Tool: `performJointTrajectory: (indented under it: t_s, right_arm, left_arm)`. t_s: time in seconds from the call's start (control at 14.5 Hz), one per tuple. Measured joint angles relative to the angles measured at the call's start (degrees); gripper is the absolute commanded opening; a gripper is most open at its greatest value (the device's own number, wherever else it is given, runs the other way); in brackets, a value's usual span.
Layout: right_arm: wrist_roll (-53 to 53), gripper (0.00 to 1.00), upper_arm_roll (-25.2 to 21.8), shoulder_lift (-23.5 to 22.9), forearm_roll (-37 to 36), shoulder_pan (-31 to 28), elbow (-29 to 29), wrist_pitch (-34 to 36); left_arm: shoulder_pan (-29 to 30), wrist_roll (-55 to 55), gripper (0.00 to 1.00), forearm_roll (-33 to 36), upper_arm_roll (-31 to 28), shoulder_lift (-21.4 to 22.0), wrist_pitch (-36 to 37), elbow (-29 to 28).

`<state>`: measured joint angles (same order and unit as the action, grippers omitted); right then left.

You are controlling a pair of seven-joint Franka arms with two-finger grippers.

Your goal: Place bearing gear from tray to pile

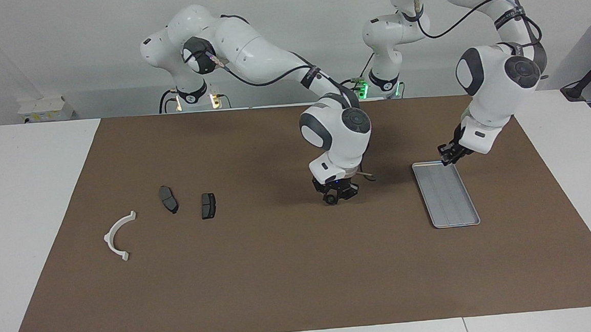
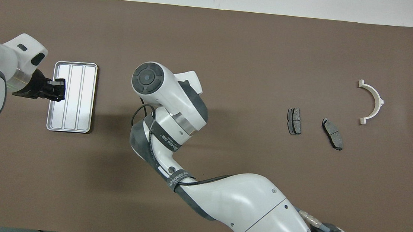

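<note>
My right gripper (image 1: 334, 196) is shut on a small dark round bearing gear (image 1: 331, 200), low over the brown mat between the tray and the pile. In the overhead view the arm's wrist hides both. The silver grooved tray (image 1: 455, 225) lies toward the left arm's end, with nothing in it; it also shows in the overhead view (image 2: 67, 130). My left gripper (image 1: 449, 155) hangs over the tray and also shows in the overhead view (image 2: 57, 90). The pile is a white half-ring bracket (image 1: 117, 237) and two dark brake pads (image 1: 169, 199) (image 1: 208, 205).
The brown mat (image 1: 282, 279) covers most of the white table. The pile parts lie spread toward the right arm's end, the bracket (image 2: 372, 102) outermost, the pads (image 2: 294, 121) (image 2: 332, 133) closer to the middle.
</note>
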<state>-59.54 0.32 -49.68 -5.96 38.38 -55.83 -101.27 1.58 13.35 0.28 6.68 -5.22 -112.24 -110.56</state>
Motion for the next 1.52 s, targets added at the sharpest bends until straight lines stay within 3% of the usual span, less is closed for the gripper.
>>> performJointTrajectory:
  t_s: [0.28,0.41,0.69,0.83,1.04,1.11,1.17,1.24,1.31,1.52]
  right_arm:
    - [25.5,0.00,1.8,11.7,1.3,-12.5,1.0,15.1]
    - [40.1,0.00,2.1,15.2,1.5,-19.3,0.6,17.5]
    - [57.1,0.00,2.3,14.9,1.7,-30.4,-3.8,10.5]
    - [58.7,0.00,2.4,13.9,1.7,-33.3,-8.9,4.2]
    - [58.8,0.00,2.3,12.4,1.7,-35.5,-15.4,-4.1]
    - [58.8,0.00,2.3,11.9,1.4,-36.2,-17.7,-7.3]
    - [58.8,0.00,2.3,11.5,0.9,-36.8,-19.9,-10.4]
    - [58.8,0.00,2.3,11.2,0.0,-37.2,-22.0,-13.1]
    - [59.1,0.00,2.3,11.1,-0.4,-37.5,-23.5,-15.3]
    - [62.1,0.00,2.3,10.8,-0.6,-39.0,-25.6,-19.8]
  left_arm:
    - [-9.2,11.8,0.00,-0.1,0.3,-0.4,-3.9,0.6]
    - [-13.8,18.0,0.00,-0.1,0.4,-1.7,-6.8,0.7]
    - [-22.4,29.0,0.00,-0.1,0.4,-9.9,-16.5,0.8]
    - [-24.2,30.6,0.00,-0.1,0.3,-14.4,-19.7,1.2]
    - [-24.3,30.7,0.00,-0.1,0.1,-16.5,-20.6,1.4]
    - [-24.3,30.7,0.09,-0.1,0.0,-16.5,-20.7,1.4]
    - [-24.3,30.7,0.27,-0.1,-0.1,-16.5,-20.8,1.4]
    - [-24.4,30.8,0.80,-0.1,-0.1,-16.5,-21.0,1.3]
    - [-24.4,30.8,1.00,-0.1,-0.1,-16.5,-21.2,1.3]
    - [-24.4,30.8,1.00,-0.1,-0.1,-16.5,-21.3,1.3]
